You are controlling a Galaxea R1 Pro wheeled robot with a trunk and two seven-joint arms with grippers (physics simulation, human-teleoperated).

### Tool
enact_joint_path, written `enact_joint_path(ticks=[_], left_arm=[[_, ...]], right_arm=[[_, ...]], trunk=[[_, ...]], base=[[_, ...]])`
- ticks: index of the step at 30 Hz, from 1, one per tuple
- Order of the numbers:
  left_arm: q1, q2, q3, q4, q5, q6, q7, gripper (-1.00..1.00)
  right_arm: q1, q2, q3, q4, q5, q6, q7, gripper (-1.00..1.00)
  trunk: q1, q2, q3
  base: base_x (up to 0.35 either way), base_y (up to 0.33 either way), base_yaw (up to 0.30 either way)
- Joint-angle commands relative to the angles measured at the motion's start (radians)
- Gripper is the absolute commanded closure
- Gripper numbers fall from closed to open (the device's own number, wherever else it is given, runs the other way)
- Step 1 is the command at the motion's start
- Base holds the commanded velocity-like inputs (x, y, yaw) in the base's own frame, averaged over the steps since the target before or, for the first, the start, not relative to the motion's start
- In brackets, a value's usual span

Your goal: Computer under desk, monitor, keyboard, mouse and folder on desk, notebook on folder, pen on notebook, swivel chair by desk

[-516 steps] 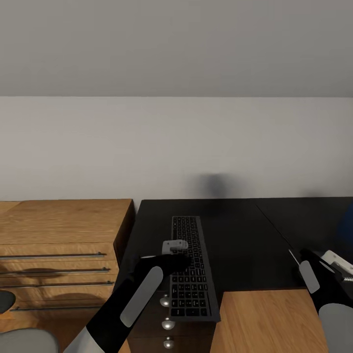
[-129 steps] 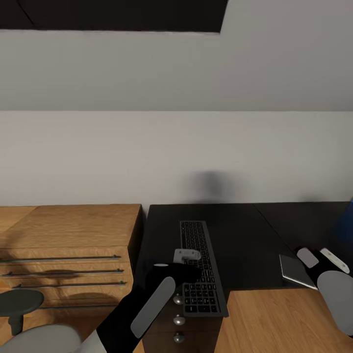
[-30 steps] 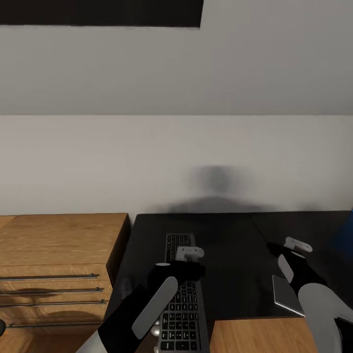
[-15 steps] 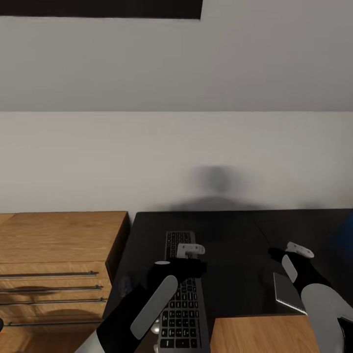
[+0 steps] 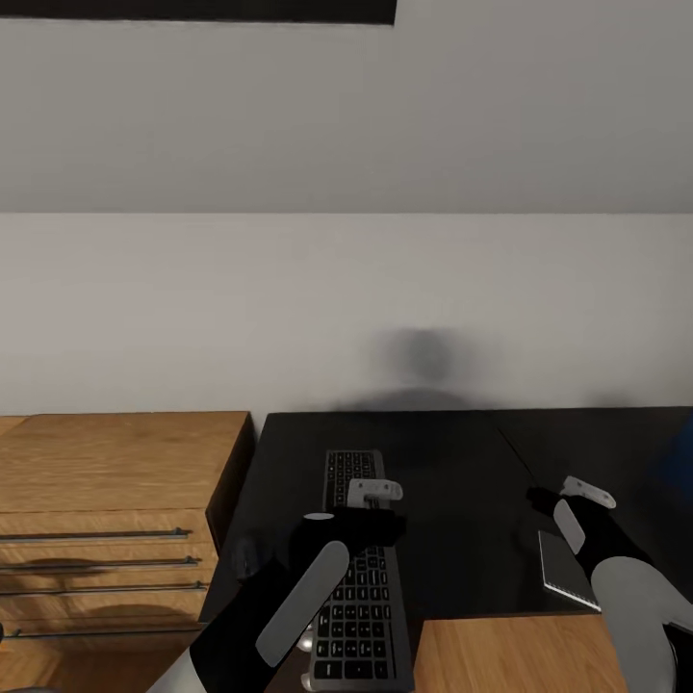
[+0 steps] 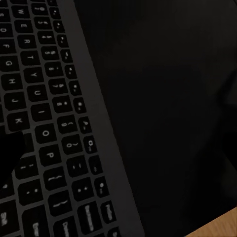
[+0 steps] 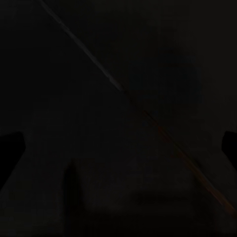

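Black desk (image 5: 462,452) against wall, wood dresser (image 5: 115,462) to its left. Keyboard (image 5: 358,568) on desk left part, long axis running away from robot toward wall, near end overhanging front edge. Left gripper (image 5: 371,493) directly over keyboard's far half, clearly nearer arm; keys close below in left wrist view (image 6: 44,128). Grip state: cannot tell, fingers hidden. Right gripper (image 5: 585,493) well right of keyboard, over bare desk beside grey flat item (image 5: 566,570); wrist view too dark, state unclear. Monitor unseen; dark mouse on desk left of keyboard.
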Motion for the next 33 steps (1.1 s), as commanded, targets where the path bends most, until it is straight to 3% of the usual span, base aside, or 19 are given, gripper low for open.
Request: enact_joint_path(ticks=[1,16,33], left_arm=[[-0.001,0.0,-0.001,-0.001,0.01,0.0,0.01,-1.0],[-0.001,0.005,0.008,0.053,0.009,0.0,0.002,-1.0],[-0.001,0.006,0.007,0.053,0.007,0.0,0.003,-1.0]], right_arm=[[0.0,0.0,-0.001,-0.002,-0.008,0.004,-0.004,-1.0],[0.0,0.0,-0.002,0.0,-0.009,0.025,-0.008,-1.0],[0.0,0.0,-0.002,0.003,-0.01,0.047,-0.023,-1.0]], trunk=[[0.0,-0.001,-0.001],[0.0,-0.001,-0.001],[0.0,-0.001,-0.001]], base=[[0.0,0.0,0.0],[0.0,0.0,0.0],[-0.053,0.0,0.0]])
